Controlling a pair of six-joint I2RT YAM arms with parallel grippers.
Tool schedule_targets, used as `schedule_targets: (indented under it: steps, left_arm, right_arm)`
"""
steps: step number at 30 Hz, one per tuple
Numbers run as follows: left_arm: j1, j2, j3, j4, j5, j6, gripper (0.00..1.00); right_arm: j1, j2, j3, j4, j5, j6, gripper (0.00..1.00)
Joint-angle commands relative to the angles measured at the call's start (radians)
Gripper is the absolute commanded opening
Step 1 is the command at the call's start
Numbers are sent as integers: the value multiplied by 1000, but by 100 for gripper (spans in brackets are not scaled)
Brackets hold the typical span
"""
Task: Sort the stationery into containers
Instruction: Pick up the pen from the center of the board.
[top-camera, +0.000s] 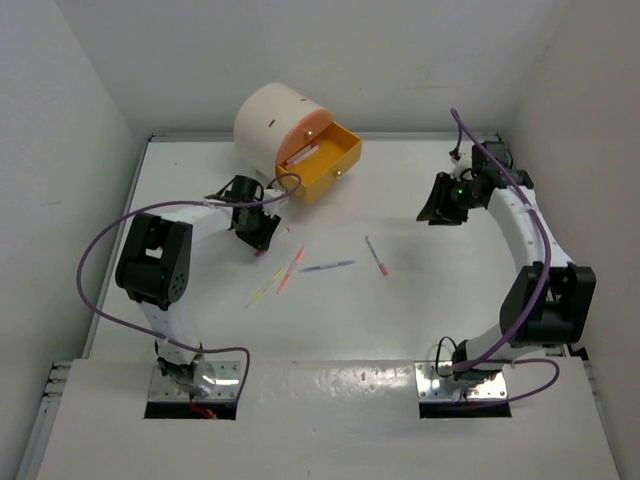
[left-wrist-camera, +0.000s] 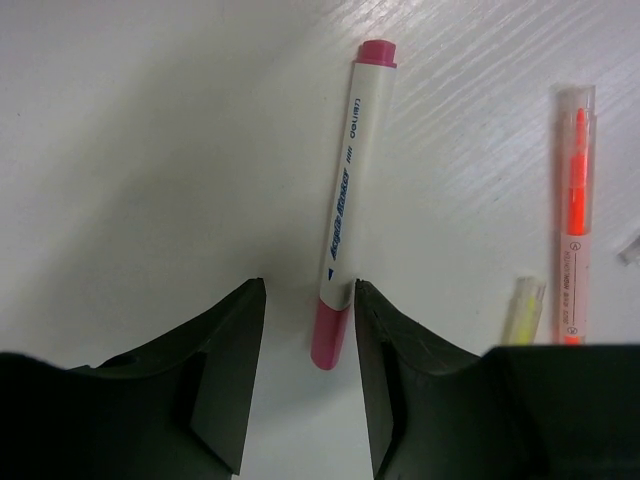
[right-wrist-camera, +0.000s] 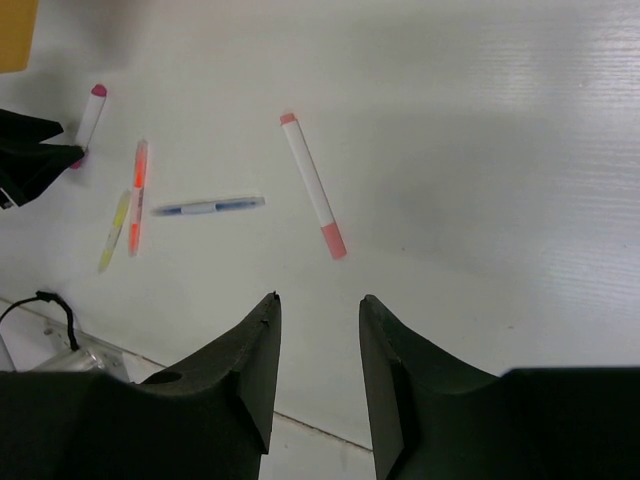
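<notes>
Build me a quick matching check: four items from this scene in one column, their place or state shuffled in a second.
1. magenta-capped marker
2. blue pen
3. yellow-orange drawer
4. right end effector

A. pulled open, pen inside
B. open, empty, above the table
C. one end between the fingers of the left end effector
D. between orange highlighter and pink-ended marker

Pairs: 1-C, 2-D, 3-A, 4-B

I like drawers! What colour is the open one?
The drawer is yellow-orange, best in top view.

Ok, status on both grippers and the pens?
Left gripper open, astride end of pink-capped marker. Right gripper open, empty, above table. Yellow drawer open; orange highlighter beside marker, apart.
</notes>
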Motion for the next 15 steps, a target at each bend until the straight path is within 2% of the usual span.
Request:
schedule_targets:
  steps: [1, 9, 15]
  left_arm:
    - [5, 14, 25, 36, 23, -1, 47]
    - [-20, 24, 0, 46, -34, -10, 43]
    - [-29, -15, -35, 13, 14, -2, 25]
  right_arm:
    - [2, 8, 13, 33, 4, -16, 36]
    - [2, 28, 22, 41, 8, -16, 36]
    - [2, 31, 22, 42, 13, -26, 36]
